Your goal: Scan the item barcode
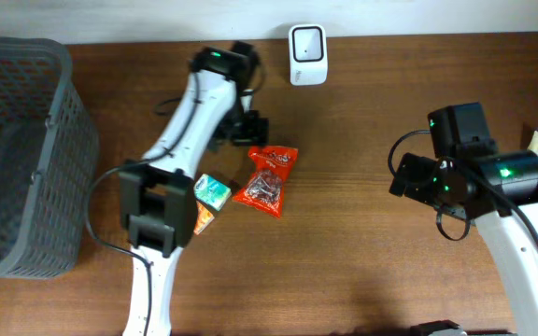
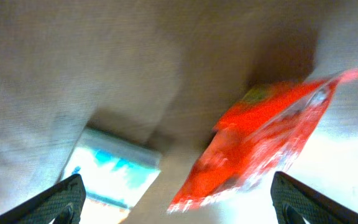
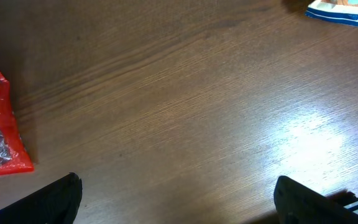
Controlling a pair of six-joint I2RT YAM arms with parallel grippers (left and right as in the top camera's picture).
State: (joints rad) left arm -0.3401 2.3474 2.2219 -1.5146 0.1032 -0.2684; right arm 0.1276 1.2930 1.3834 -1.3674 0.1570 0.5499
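Hovering with its jaws spread wide, the left gripper (image 2: 179, 200) pinches nothing. The red snack bag (image 1: 267, 177) lies loose on the table (image 1: 362, 271) just under and ahead of its fingertips, and a teal box (image 1: 212, 190) sits close by one finger. The white scanner (image 1: 306, 54) stands apart from that pincer, toward the table's far edge. The right gripper (image 3: 179, 202), also spread and empty, hangs over the tabletop with the bag well off to one side. The left wrist view is blurred, and no view shows whether the barcode has been read. As things lie, the bag is not being presented to the scanner, so a fresh grasp and presentation appear to remain.
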